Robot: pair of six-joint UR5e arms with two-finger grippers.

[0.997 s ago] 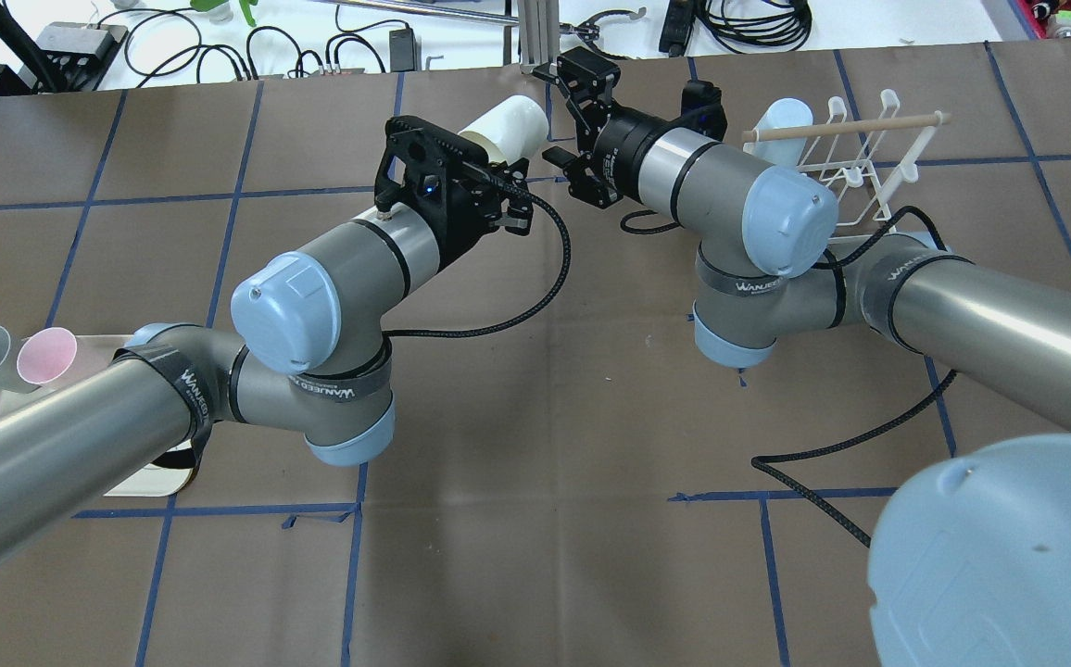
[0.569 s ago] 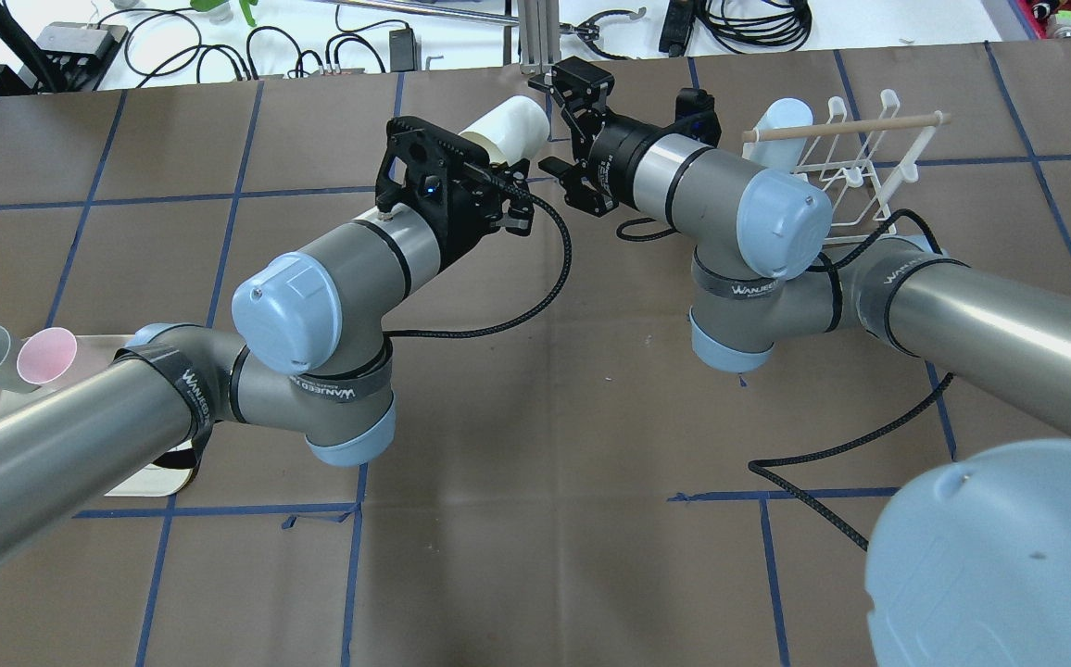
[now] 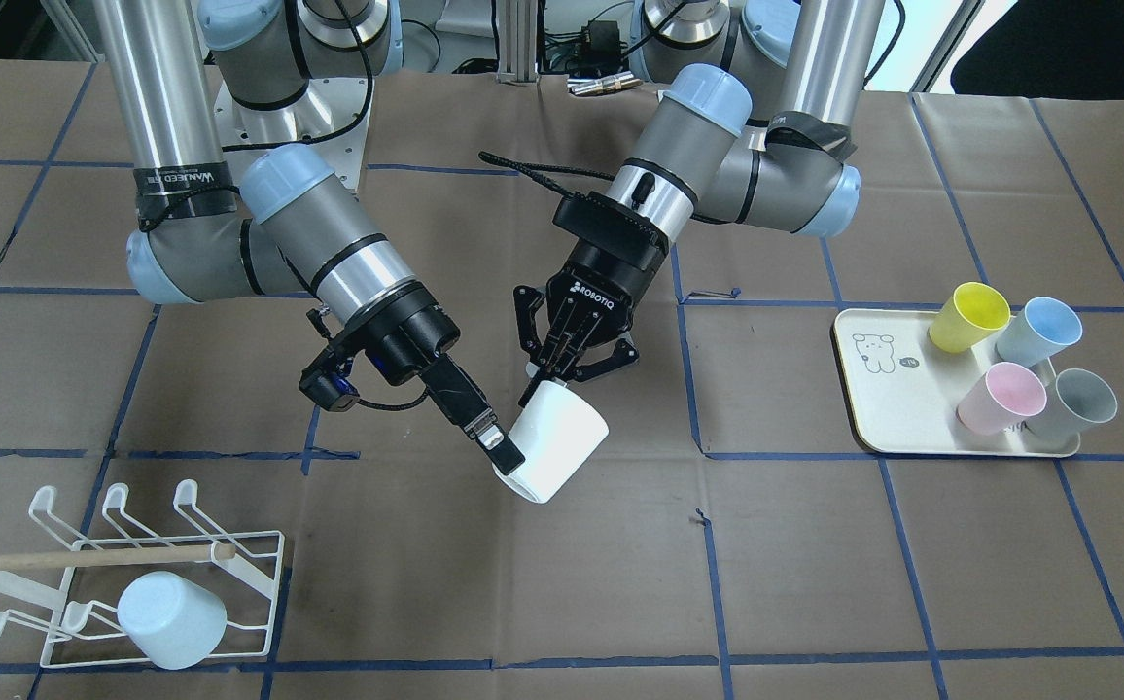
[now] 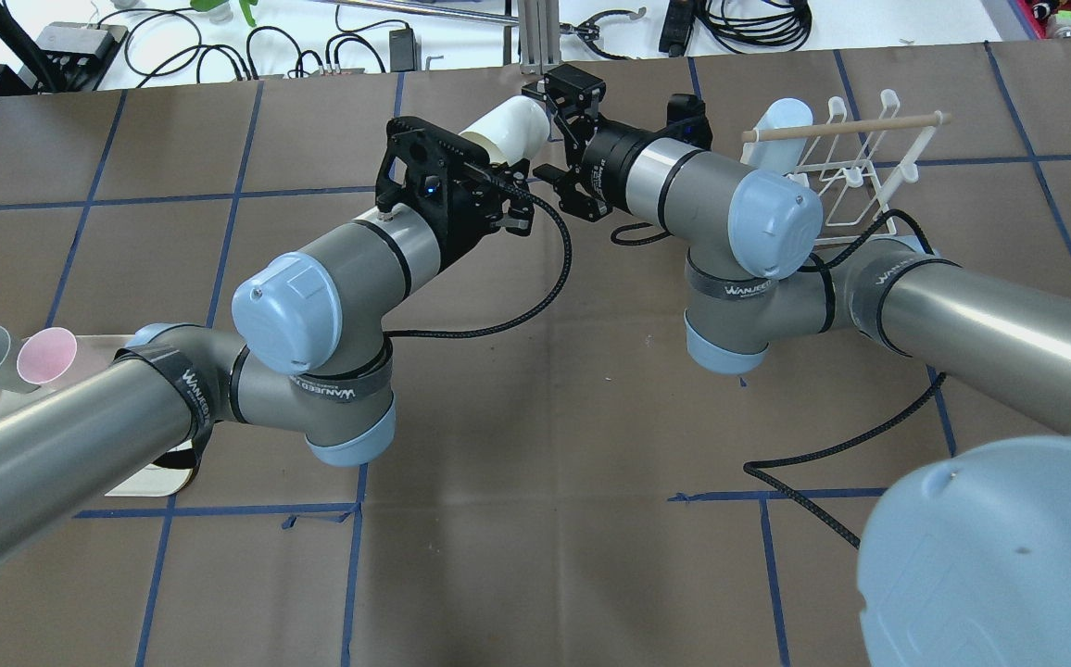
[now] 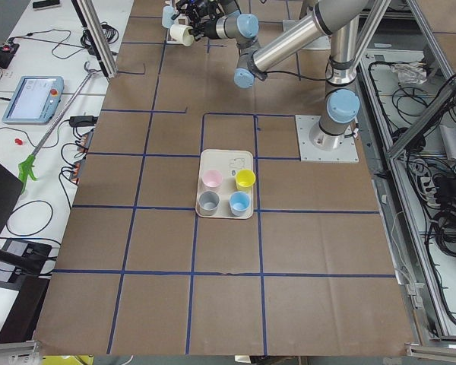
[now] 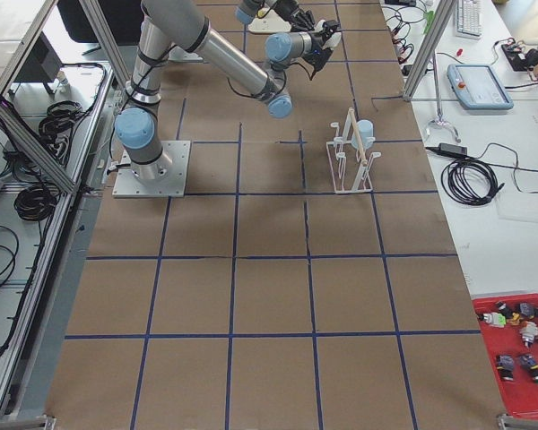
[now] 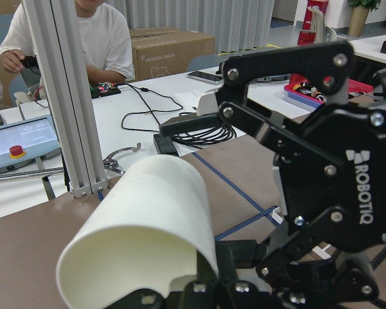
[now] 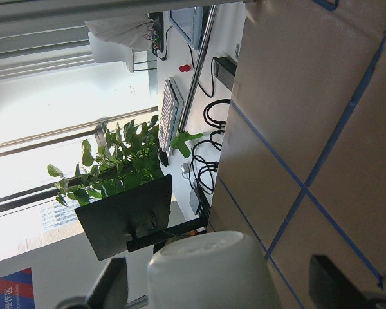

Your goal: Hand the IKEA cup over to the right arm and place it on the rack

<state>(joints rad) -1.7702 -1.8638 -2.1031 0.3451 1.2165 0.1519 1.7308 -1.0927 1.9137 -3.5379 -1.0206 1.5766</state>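
Observation:
A white IKEA cup (image 3: pixel 552 442) hangs on its side above the table, and my left gripper (image 3: pixel 547 381) is shut on its near end. The right arm (image 4: pixel 702 185) reaches in from the rack side. Its gripper (image 4: pixel 543 130) is open, with a finger on each side of the cup's (image 4: pixel 510 130) far closed end. In the right wrist view that cup end (image 8: pixel 209 270) sits between the two spread fingers (image 8: pixel 112 286), with gaps on both sides. The white wire rack (image 3: pixel 261 583) with a wooden dowel (image 3: pixel 86 557) stands on the table beyond the right arm.
A pale blue cup (image 3: pixel 173 619) hangs on the rack. A cream tray (image 3: pixel 888 408) at the left arm's side holds several coloured cups. An aluminium post (image 7: pixel 71 96) and cables lie past the table's far edge, where a person (image 7: pixel 96 38) sits.
My right gripper has hardly moved, and its open fingers still straddle the cup's far end. The left arm and the cup have stayed still.

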